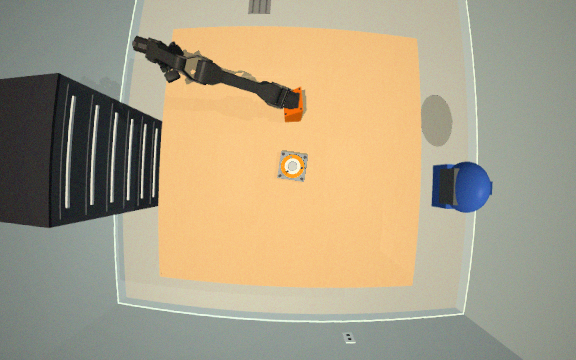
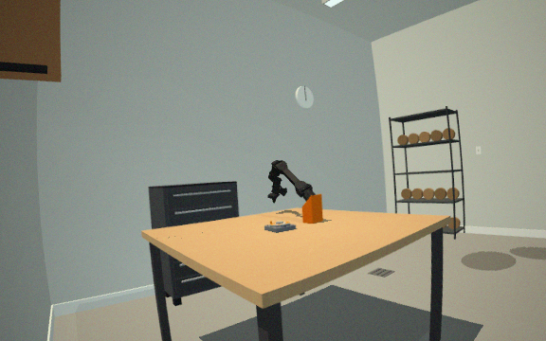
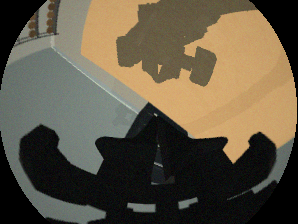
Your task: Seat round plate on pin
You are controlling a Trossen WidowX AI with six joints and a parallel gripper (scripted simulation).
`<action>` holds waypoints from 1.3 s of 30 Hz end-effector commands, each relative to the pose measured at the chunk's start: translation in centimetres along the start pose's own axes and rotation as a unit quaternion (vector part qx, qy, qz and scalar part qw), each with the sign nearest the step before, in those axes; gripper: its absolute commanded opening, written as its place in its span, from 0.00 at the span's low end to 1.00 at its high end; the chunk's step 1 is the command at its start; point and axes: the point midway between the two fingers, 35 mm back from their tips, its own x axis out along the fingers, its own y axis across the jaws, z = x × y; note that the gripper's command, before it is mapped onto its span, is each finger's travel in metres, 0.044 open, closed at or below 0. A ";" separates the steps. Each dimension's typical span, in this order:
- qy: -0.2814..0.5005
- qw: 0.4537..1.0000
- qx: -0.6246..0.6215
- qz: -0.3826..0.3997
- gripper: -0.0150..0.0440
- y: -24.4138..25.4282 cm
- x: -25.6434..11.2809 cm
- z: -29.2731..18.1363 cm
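Observation:
The round plate (image 1: 283, 166) (image 2: 280, 224), with an orange ring and a white middle, sits around the light grey post (image 1: 292, 166) on the square grey base (image 1: 300, 153) (image 2: 280, 228). Small dark marks show on the plate, but the pin and the hole cannot be told apart. A small orange bit stands up at the plate's left in the exterior view, perhaps the tab. Whether the plate is flat or tilted is too small to tell. My gripper (image 2: 274, 201) (image 3: 156, 118) is shut and empty, raised above the table and away from the plate. The plate is outside the wrist view.
The orange arm mount (image 1: 294, 115) (image 2: 313, 209) stands on the table (image 1: 228, 225) (image 2: 263, 260) near the base. A dark drawer cabinet (image 1: 18, 150) (image 2: 192, 189) stands beside the table. The arm's shadow falls on the tabletop in the wrist view.

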 end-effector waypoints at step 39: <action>0.227 0.367 -0.864 -0.259 0.25 -57.7 -14.0 -5.6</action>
